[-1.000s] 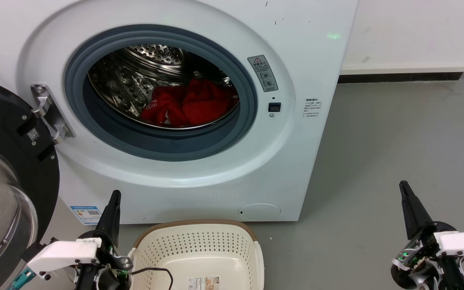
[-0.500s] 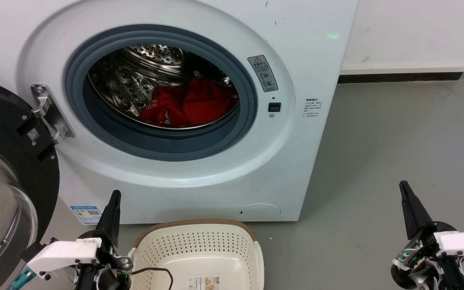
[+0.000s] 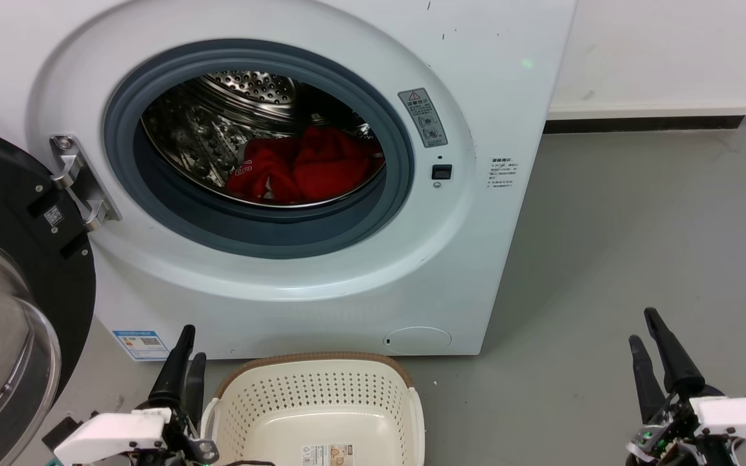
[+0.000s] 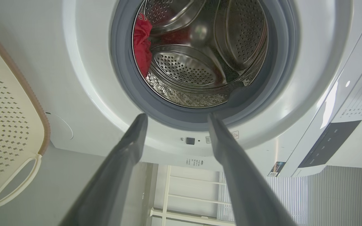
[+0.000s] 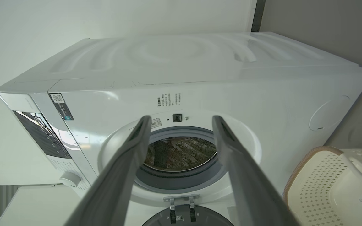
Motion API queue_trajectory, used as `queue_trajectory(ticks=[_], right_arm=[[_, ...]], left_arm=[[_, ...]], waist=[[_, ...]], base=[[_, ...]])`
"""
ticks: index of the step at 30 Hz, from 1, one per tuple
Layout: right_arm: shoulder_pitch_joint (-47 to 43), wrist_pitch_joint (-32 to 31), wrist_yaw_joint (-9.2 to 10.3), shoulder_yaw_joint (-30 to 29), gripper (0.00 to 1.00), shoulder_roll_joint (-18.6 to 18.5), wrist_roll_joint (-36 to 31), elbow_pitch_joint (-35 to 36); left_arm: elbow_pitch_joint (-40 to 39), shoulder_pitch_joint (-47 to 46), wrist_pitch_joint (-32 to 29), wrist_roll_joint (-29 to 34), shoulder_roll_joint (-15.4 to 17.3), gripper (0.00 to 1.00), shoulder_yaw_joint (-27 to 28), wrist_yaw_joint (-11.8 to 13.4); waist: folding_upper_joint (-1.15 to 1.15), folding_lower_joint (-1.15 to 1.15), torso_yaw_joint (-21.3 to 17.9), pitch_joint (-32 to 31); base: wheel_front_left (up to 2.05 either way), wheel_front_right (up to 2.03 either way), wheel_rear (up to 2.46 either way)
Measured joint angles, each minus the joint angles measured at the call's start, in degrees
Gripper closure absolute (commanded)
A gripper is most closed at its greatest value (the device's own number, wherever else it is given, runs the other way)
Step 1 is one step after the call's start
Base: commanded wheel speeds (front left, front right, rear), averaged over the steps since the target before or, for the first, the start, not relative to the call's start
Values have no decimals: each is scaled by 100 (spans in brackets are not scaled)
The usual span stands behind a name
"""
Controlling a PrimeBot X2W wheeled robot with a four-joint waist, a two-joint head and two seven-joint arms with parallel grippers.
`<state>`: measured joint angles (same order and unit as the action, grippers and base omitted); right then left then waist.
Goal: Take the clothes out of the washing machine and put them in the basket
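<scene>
Left pincer (image 3: 192, 341) and right pincer (image 3: 642, 325) hang released, empty, below washing machine (image 3: 463, 259) opening. Clothes (image 3: 302, 165) lie deep inside it, basket (image 3: 311, 358) at its foot. Risk: shallow grab, fabric snags gasket (image 3: 405, 162), drops beside basket.

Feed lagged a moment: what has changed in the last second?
Both grippers opened and slid down the head view: the left gripper and right gripper now show two parted fingers each. Neither holds anything. The clothes in the washing machine and the basket stayed put.
</scene>
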<state>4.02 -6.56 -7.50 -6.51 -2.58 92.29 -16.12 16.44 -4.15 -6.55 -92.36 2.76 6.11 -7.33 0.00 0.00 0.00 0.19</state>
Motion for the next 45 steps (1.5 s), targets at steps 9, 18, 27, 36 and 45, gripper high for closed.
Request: queue_trajectory(ticks=[9,18,27,36,45], right_arm=[[-117,271,1,123,0,8,-104,79],[-196,509,1,87,0,8,-712,82],[-203,714,1,-34,0,8,-2180,310],[-254,886,1,100,0,4,-3874,888],[-332,1066,1,257,0,3,-5300,1293]], left_arm=[[-89,131,274,233,-4,0,-4,1],[-194,229,502,940,-5,0,109,1],[-609,274,719,1942,-2,0,345,167],[-1265,344,887,3232,-1,0,155,703],[-1670,494,1062,4258,-3,0,-216,993]], waist=[[0,0,1,-3],[0,0,-12,-23],[0,0,-26,-28],[0,0,-31,-29],[0,0,-30,-48]], base=[[0,0,0],[0,0,0],[0,0,0],[0,0,0],[0,0,0]])
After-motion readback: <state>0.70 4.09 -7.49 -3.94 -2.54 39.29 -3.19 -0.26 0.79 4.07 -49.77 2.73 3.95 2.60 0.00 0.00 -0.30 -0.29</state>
